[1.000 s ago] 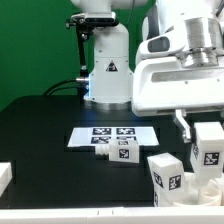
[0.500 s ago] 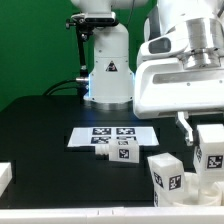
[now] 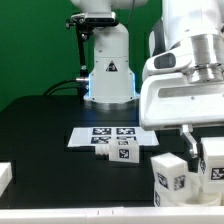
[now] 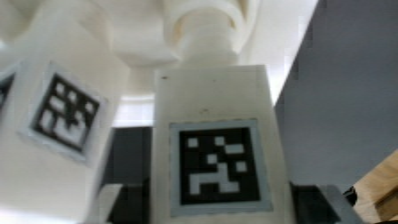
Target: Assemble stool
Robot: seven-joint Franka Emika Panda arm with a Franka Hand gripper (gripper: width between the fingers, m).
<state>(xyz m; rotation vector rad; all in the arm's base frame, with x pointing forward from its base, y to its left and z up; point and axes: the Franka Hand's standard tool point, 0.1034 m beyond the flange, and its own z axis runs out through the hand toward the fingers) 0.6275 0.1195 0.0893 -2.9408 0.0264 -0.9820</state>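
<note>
A: One leg (image 3: 213, 160) stands upright, clamped between the jaws of the gripper (image 4: 215, 206), its tag facing the wrist camera

B: What has just changed?

A: The arm has dropped and slid toward the exterior view's right, carrying that leg lower; the grip looks the same

B: And the other parts?

A: A second leg (image 3: 170, 172) stands just beside the gripper, and a third leg (image 3: 118, 152) lies well away from it, against the marker board (image 3: 110, 134). The seat I can partly make out below the held leg

B: Meaning?

A: Probably the leg is being lowered toward its mount, so alignment matters next
</note>
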